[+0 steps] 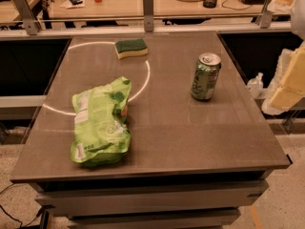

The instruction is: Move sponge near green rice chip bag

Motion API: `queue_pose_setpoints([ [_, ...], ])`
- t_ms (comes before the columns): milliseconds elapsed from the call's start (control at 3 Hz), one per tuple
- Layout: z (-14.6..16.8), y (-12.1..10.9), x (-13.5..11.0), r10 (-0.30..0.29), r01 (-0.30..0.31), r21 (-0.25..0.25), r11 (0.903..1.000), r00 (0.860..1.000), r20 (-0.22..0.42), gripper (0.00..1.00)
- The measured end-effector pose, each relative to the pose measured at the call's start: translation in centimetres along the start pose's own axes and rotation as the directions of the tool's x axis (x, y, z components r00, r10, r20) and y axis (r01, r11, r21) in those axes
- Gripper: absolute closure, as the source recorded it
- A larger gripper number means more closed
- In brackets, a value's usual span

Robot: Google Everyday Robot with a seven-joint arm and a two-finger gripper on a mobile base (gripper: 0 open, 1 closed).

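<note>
The sponge [131, 47], dark green on top with a pale yellow base, lies flat at the far middle of the table. The green rice chip bag [101, 123], crinkled and lime green with white label patches, lies at the front left, well apart from the sponge. My gripper [287, 82] shows as pale cream parts at the right edge of the view, beyond the table's right side, far from both and holding nothing that I can see.
A green soda can [206, 76] stands upright on the right half of the grey table [190, 137]. A white ring of light reflects between sponge and bag. A rail and a cluttered desk lie behind the table. A small bottle [255, 84] stands off the right edge.
</note>
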State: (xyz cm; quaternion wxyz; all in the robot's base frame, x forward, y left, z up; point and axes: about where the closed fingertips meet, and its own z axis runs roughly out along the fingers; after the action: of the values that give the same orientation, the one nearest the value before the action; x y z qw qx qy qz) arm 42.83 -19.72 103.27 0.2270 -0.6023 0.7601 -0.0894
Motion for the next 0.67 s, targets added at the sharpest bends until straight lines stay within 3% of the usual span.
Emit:
queue_pose_setpoints([
  [333, -0.2, 0.0, -0.2, -0.002, 0.002, 0.005, 1.0000, 1.000, 0.005, 0.00],
  [667, 0.0, -1.7, -2.5, -0.003, 0.002, 0.010, 0.9999, 0.998, 0.070, 0.00],
])
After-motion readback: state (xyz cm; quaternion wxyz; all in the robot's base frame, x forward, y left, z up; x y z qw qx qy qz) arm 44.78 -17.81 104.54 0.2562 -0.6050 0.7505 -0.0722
